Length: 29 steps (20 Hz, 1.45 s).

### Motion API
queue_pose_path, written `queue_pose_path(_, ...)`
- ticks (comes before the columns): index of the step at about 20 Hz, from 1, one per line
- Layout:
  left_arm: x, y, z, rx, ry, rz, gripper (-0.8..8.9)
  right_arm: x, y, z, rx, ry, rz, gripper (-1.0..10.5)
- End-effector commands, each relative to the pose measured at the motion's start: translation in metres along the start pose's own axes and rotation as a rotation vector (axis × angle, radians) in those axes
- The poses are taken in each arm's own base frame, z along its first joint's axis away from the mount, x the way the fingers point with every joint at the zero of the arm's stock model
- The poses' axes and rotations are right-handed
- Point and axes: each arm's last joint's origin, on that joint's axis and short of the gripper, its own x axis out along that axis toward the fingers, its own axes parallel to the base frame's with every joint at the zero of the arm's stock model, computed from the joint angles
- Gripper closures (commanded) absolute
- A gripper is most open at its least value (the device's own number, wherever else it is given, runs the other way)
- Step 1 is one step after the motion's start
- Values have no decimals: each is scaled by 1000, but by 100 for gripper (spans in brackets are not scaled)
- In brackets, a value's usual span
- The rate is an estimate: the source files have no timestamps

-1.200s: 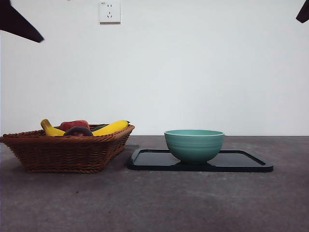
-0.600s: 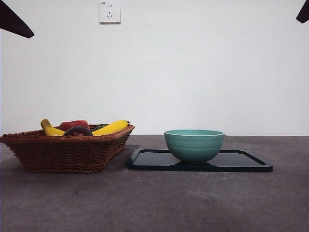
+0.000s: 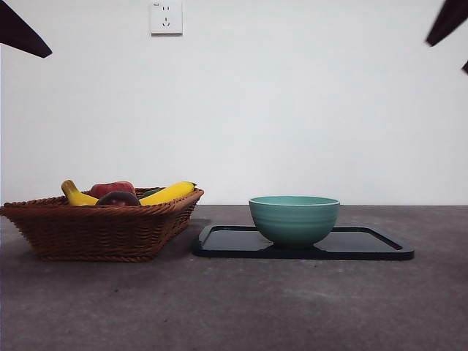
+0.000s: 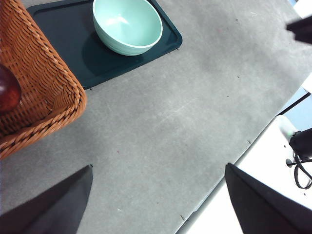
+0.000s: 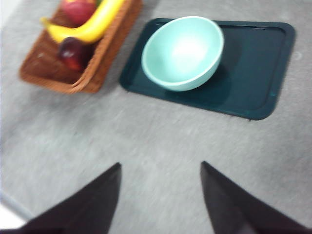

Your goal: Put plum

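Note:
The plum (image 3: 118, 198) is a dark maroon fruit lying in the brown wicker basket (image 3: 95, 230) at the table's left, beside a yellow banana (image 3: 170, 193) and a red apple (image 3: 113, 188). The right wrist view shows the plum (image 5: 73, 53) near the basket's front wall, and it also peeks over the rim in the left wrist view (image 4: 7, 90). My left gripper (image 4: 158, 166) hangs open high above bare table near the basket. My right gripper (image 5: 160, 164) is open too, high above the table in front of the tray. Neither holds anything.
A teal bowl (image 3: 294, 219) stands on a black tray (image 3: 365, 248) to the right of the basket; the bowl (image 5: 183, 51) looks empty. Black arm tips show at the top left corner (image 3: 22, 33) and the top right corner (image 3: 446, 22).
The dark arm tip at the front view's top right has come further into view, down and leftwards. The top left tip drew back slightly a second ago. The fruit and bowl have not moved.

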Motion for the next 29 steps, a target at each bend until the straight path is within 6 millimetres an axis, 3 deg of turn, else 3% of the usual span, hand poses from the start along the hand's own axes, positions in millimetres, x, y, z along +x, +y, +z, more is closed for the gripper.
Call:
queue_pose_path(1,-2,-2,4,25,-13,-7,380,14,2,23,15,15,-31,662)
queue_pose_path(6,-2,-2,4,24,-13,-7,380,66,-4,70,9,91,-92,662)
queue_pose_path(12,-2,-2,4,36,-13,-6,380,129,-20,96,2,186,-163,662)
queue_pose_path(20,-2,-2,4,36,-13,-6,380,196,-43,92,21,222,-167,663)
queue_pose_path(25,-2,-2,4,35,-12,-6,380,223,-54,84,29,242,-171,666)
queue_pose_path(29,-2,-2,4,35,-12,-6,380,227,-55,86,20,211,-165,857)
